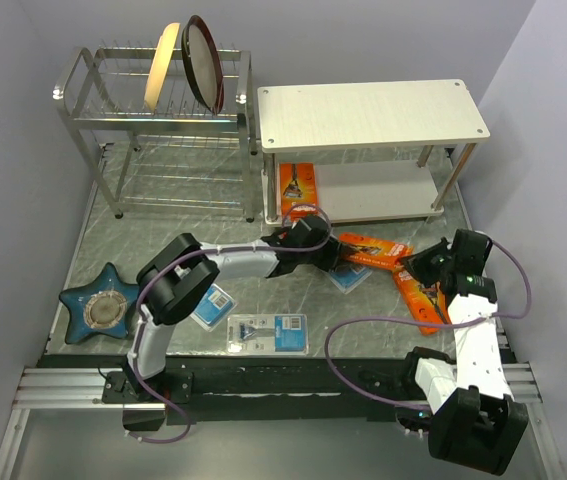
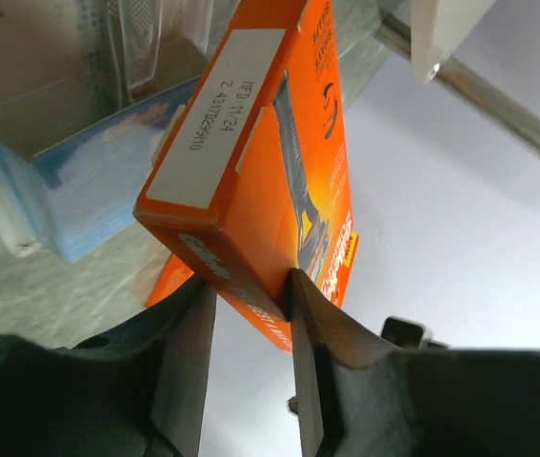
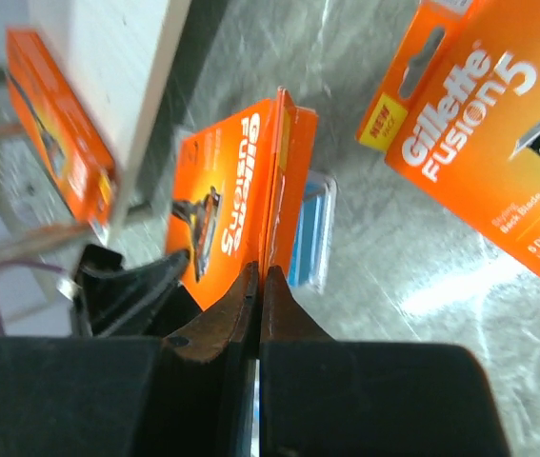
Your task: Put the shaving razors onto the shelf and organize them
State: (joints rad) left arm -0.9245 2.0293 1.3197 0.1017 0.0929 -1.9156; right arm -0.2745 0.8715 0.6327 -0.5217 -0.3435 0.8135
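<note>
A clear blue-card razor pack (image 1: 268, 333) lies flat on the grey table (image 1: 103, 250) near the arm bases. Left gripper (image 2: 249, 290) pinches an orange Fusion pack (image 2: 250, 162) by one end, just before the white shelf (image 1: 363, 115); its lower tier holds another orange pack (image 1: 298, 188). Right gripper (image 3: 257, 276): fingers pressed together at the held pack's edge, contact not discernible.

Bright, even overhead light, white glare on the table (image 3: 460, 281), left hand (image 2: 246, 290) dark and soft-focused up close
</note>
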